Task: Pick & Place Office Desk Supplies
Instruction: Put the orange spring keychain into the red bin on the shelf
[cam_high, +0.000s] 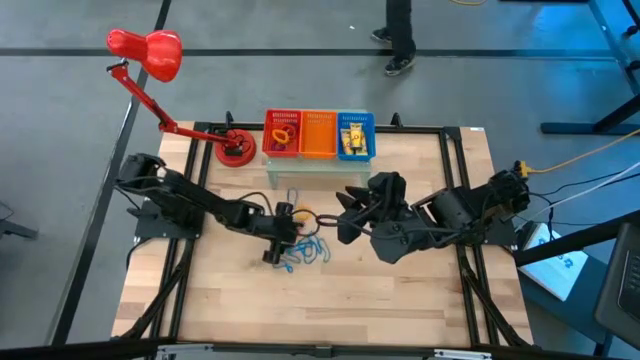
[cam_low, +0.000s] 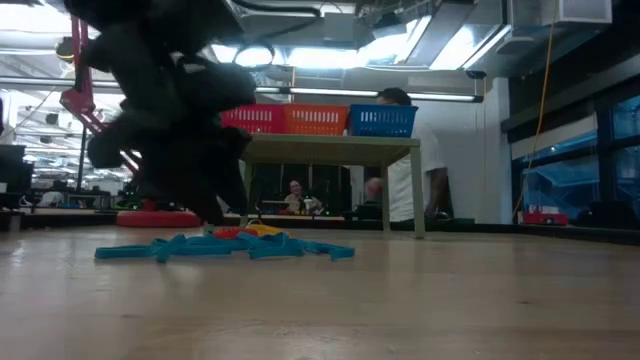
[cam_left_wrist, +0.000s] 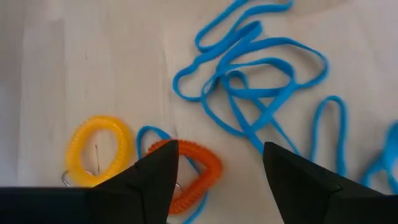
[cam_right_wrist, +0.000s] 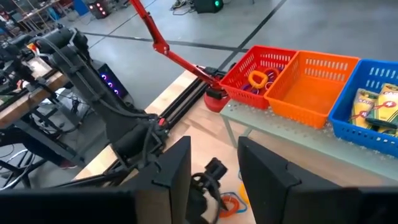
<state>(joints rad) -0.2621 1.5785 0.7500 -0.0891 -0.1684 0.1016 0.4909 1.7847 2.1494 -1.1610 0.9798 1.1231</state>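
Pretty crowded mid-table: the tangle of blue band loops (cam_high: 306, 252) sits right between the left gripper (cam_high: 277, 244) and the right gripper (cam_high: 350, 222). Far side is blocked by the red, orange and blue mesh baskets (cam_high: 318, 135) and the red desk lamp's base (cam_high: 236, 150). The near half of the wooden table (cam_high: 330, 310) is wide open.

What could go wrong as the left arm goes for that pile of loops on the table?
The left pincer is open over the orange coil, which lies on a blue band, so it might lift both. The blue bands are tangled and could drag along. The right pincer is held well above, so the arms might bump as the left one lifts.
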